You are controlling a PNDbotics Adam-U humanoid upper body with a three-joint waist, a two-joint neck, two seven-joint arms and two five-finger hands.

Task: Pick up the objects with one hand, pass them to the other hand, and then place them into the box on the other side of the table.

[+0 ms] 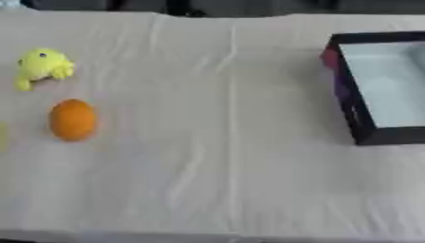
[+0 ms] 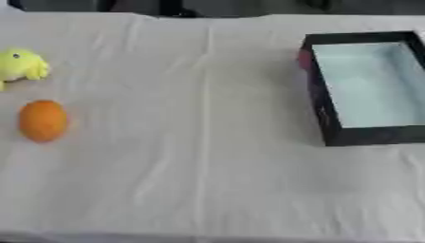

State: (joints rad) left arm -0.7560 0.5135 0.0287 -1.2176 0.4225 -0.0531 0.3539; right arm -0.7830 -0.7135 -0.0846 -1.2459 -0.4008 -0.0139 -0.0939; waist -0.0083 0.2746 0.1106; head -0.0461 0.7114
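Note:
An orange, egg-shaped object (image 1: 73,119) lies on the cloth-covered table at the left. Behind it, farther left, sits a yellow soft toy (image 1: 43,66) with a small dark eye. A sliver of something yellow (image 1: 3,135) shows at the left edge of the left eye view. The dark box (image 2: 318,101) with a pale inside stands on the right side of the table and holds nothing. Neither hand shows in either view.
A pale, wrinkled cloth (image 1: 216,156) covers the whole table. Dark shapes line the far edge beyond the table. The table's near edge runs along the bottom of both views.

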